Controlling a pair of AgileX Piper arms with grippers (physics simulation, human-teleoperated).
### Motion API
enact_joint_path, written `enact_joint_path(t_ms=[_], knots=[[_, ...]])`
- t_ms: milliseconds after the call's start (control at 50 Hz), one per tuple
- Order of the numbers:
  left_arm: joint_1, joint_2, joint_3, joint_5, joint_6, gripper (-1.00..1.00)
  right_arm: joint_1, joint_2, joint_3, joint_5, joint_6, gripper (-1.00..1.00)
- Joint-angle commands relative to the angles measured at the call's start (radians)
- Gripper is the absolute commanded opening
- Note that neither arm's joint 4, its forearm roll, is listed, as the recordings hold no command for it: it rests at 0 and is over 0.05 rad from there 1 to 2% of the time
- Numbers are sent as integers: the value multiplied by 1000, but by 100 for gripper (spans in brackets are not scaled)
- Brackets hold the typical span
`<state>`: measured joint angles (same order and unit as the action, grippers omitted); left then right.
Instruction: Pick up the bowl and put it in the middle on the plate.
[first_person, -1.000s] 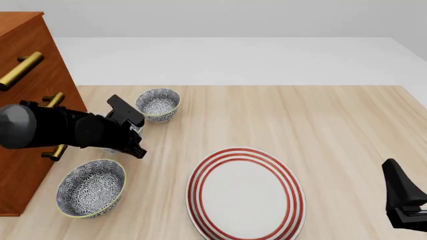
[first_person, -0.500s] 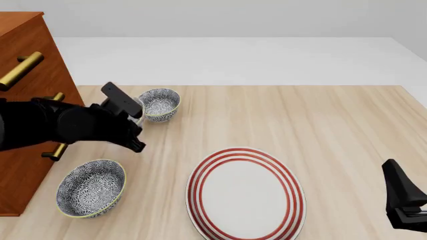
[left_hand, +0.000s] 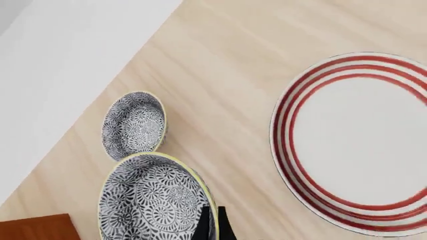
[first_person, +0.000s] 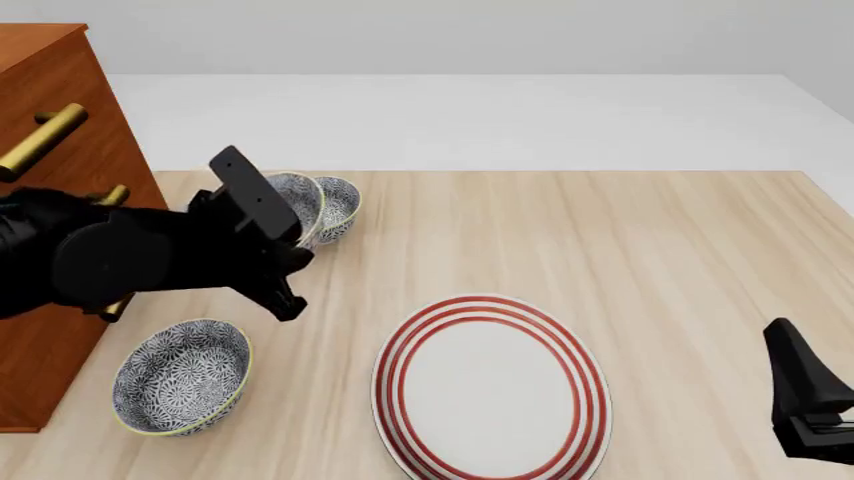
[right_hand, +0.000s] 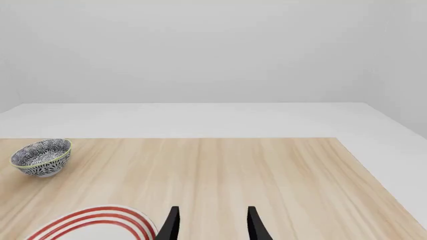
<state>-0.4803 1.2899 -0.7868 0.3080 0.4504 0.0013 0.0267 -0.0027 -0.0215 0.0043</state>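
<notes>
My left gripper (left_hand: 212, 224) is shut on the rim of the bowl (left_hand: 152, 200), which hangs tilted above the table. In the front view this bowl (first_person: 296, 200) shows just past the black left arm, overlapping a look-alike bowl (first_person: 342, 205) behind it. The plate (first_person: 491, 392), white with red rings, lies front of centre, to the right of the held bowl and apart from it. At the front right my right gripper (right_hand: 212, 225) is open and holds nothing, with the plate's edge (right_hand: 100, 217) off to its left.
A third patterned bowl (first_person: 180, 375) sits at the front left of the table. A wooden cabinet (first_person: 54, 90) with brass handles stands along the left edge, close to the left arm. The far bowl (left_hand: 133, 125) rests near the table's back edge.
The left arm has risen and swung slightly right, bringing a bowl up from under it. That bowl now shows lifted and tilted in front of the far bowl. The right arm is still.
</notes>
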Motion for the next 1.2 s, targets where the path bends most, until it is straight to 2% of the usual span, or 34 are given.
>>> enact_joint_path(t_ms=[20,180,500,980,1200], knots=[[-93,-62,-10,39,-25,-100,0,1,0,-1,0,100],[-166,-85,-21,63,-30,-100,0,1,0,-1,0,100],[-322,-72,-70,101,-88,-100,0,1,0,-1,0,100],[-472,-2,-115,91,-114,-100,0,1,0,-1,0,100],[-516,40,-121,70,-116,-100,0,1,0,-1,0,100]])
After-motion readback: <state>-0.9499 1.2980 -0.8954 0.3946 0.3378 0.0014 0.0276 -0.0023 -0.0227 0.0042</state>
